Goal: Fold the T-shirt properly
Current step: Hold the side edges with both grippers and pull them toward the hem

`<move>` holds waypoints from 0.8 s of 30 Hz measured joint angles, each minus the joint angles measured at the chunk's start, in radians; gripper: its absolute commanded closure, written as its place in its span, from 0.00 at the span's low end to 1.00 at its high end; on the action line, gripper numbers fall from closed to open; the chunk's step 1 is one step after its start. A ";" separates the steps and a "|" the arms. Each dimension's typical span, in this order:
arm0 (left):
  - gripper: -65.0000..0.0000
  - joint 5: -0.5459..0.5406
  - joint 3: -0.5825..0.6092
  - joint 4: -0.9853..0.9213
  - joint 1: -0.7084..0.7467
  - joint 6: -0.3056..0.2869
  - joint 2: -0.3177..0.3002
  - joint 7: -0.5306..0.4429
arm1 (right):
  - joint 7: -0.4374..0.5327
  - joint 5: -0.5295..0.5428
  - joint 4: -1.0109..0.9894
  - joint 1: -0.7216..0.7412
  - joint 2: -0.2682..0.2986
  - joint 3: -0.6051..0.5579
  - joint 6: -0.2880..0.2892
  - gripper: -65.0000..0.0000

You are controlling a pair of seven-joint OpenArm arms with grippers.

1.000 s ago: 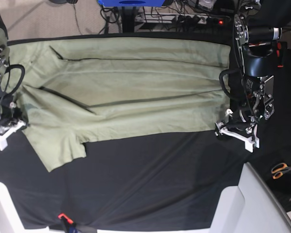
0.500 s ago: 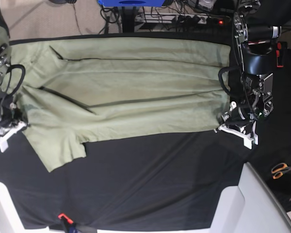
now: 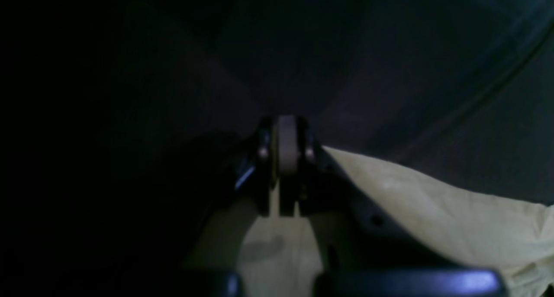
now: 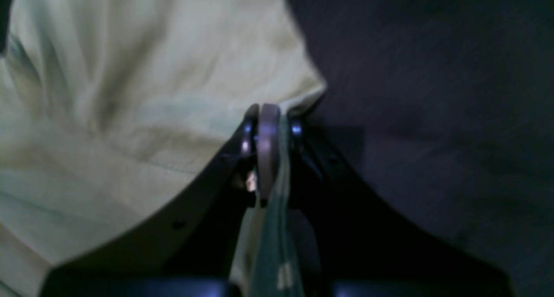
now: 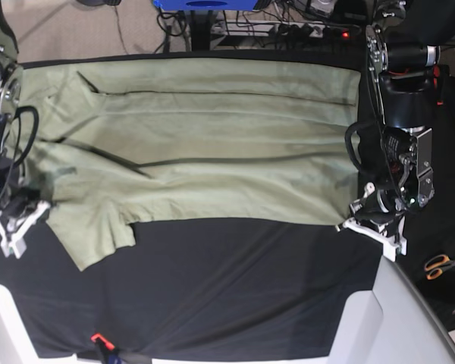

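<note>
Both my claws are closed on the T-shirt (image 5: pixel 197 144). My left gripper (image 5: pixel 362 221) pinches the hem corner, and my right gripper (image 5: pixel 32 206) pinches the edge near the sleeve. Between them the pale green shirt lies spread on the black table cloth (image 5: pixel 235 288), at its far half.

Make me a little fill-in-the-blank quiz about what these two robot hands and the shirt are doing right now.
1. Both hands pinch the ____ T-shirt.
2. The shirt lies on a ____ table cloth.
3. The left hand is ____ on the shirt's edge.
4. The right hand grips the end with the ____.

Missing words: green; black; shut; sleeves
</note>
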 measured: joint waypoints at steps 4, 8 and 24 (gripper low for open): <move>1.00 0.000 -0.002 0.000 -0.007 0.002 0.001 0.010 | 0.037 0.004 0.000 0.013 0.003 -0.005 0.000 1.00; 1.00 -0.004 0.004 0.001 -0.040 0.000 0.002 0.007 | 0.034 0.003 0.000 0.018 0.018 -0.007 0.000 1.00; 1.00 0.000 0.005 -0.002 -0.091 0.001 0.004 0.008 | 0.043 -0.273 0.000 0.088 0.003 -0.006 0.001 1.00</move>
